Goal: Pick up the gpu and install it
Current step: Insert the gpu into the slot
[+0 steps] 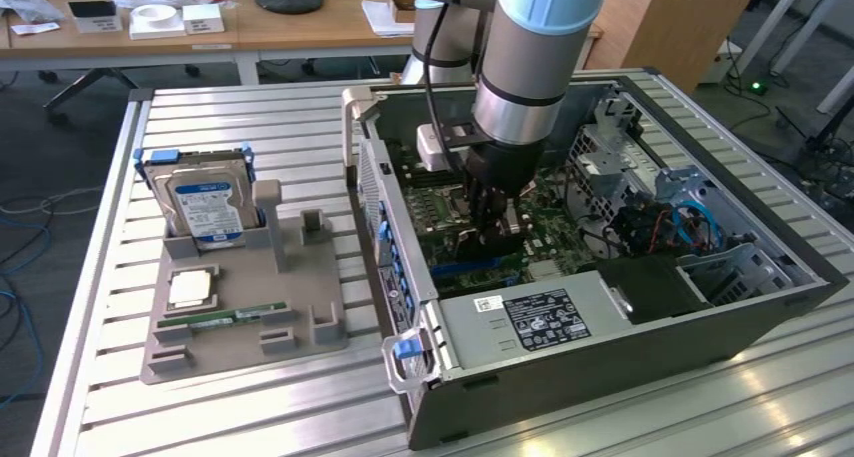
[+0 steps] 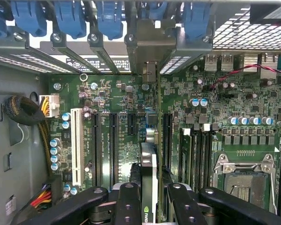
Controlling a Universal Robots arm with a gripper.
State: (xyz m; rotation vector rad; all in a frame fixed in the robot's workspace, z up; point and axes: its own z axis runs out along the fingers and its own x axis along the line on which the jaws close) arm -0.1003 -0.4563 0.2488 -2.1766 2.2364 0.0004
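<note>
Inside the open computer case (image 1: 747,307), the gripper (image 2: 150,199) is clamped on the gpu (image 2: 149,164), holding the card edge-on above the green motherboard (image 2: 122,98), just over its expansion slots (image 2: 113,140), with its silver bracket (image 2: 150,49) among the rear slot covers.

In the exterior view the arm (image 1: 534,57) is cut off by the top edge and hides the motherboard (image 1: 547,232) behind it. The claw (image 1: 491,239) hides most of the gpu, and the slot beneath cannot be made out from there. In the wrist view the gpu (image 2: 148,187) shows edge-on; its lower end runs off the frame between the claw fingers (image 2: 129,206). The label (image 1: 541,319) on the case has print too small to read.
</note>
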